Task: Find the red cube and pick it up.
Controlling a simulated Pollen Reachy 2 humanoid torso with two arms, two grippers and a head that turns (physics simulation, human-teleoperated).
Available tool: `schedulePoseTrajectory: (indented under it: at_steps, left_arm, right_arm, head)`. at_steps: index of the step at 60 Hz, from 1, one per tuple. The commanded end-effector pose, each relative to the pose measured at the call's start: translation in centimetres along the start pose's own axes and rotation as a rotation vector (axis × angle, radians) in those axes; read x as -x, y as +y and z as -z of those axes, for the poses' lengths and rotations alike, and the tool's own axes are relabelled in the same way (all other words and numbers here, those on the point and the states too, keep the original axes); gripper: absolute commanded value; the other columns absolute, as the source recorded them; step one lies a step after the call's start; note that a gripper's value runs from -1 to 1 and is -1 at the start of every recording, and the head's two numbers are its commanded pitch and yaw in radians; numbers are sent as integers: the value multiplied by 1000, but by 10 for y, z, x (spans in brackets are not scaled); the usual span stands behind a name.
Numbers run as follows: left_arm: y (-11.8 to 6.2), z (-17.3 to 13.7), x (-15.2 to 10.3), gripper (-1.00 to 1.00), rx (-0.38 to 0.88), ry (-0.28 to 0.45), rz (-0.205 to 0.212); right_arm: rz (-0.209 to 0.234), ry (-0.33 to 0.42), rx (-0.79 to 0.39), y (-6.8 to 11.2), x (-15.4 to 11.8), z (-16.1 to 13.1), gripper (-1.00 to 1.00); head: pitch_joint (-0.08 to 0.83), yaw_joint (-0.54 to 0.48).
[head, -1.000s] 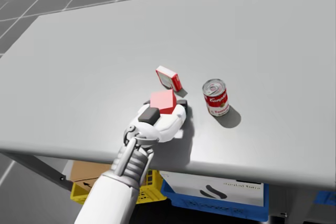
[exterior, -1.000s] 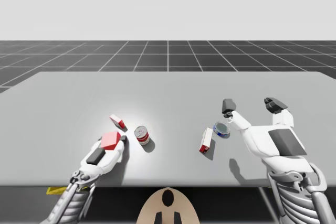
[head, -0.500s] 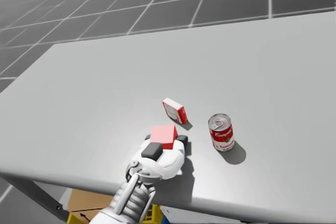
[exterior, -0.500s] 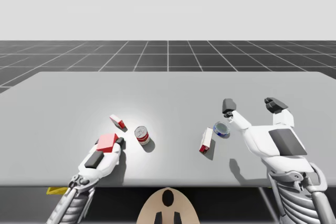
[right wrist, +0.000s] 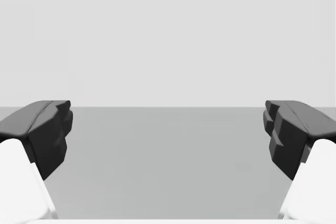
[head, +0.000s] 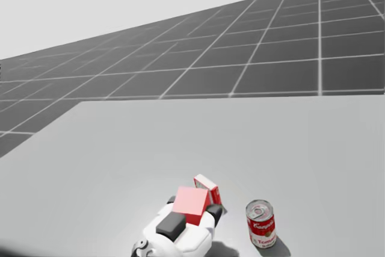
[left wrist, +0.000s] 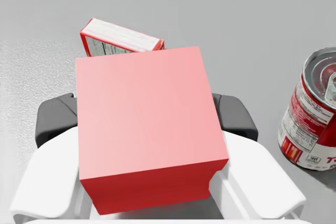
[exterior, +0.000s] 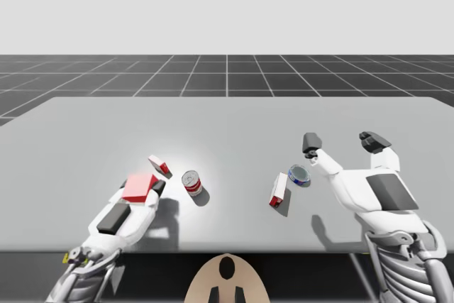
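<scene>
- Grey tabletop (exterior: 227,122) is seen running out to a dark gridded floor (exterior: 227,72) under a blank pale backdrop.
- The left gripper (left wrist: 143,120) is clamped on the red cube (head: 192,204). Its dark pads (left wrist: 233,119) are pressed against two opposite faces, and the cube is carried between them near the table's front-left part.
- A shadow is cast on the table beside the left hand in the high view, so the cube is judged to be raised a little. How far clear it is cannot be told.
- Just ahead of the cube, a thin red and white box (left wrist: 118,38) is seen standing on its edge on the table, close to the cube's far edge. Whether the two are touching cannot be made out.
- A red and white can (left wrist: 310,124) is stood upright beside the gripper, near it but apart from it.
- Well away on the other side, the right gripper (exterior: 342,142) is held above the table with its fingers spread wide and nothing between them. A blue round tin (exterior: 299,174) and an upright red and white carton (exterior: 279,189) are placed near it.
- The finding and the grasp are judged done, and the lift is the step in hand.
- A straight upward pull is called for next, with the squeeze kept firm so that the cube is not tilted or dropped. The thin box and the can should be left undisturbed, since both are close to the hand.
</scene>
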Motion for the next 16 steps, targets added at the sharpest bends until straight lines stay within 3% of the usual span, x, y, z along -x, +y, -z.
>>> schedulePoseTrajectory:
  at_steps: [1,7,16]
  left_arm:
    - [0,-20,-47,983,72,-75,55]
    - [3,-32,-73,996,62,-145,82]
    - [4,-54,-116,994,40,-278,107]
  right_arm:
    - [9,-1,-2,-2,-1,0,-1000]
    - [20,4,-20,-5,-1,-1,-1000]
    - [2,20,-60,-14,3,-1,-1000]
  head:
    - [343,433]
    - [335,432]
    - [325,432]
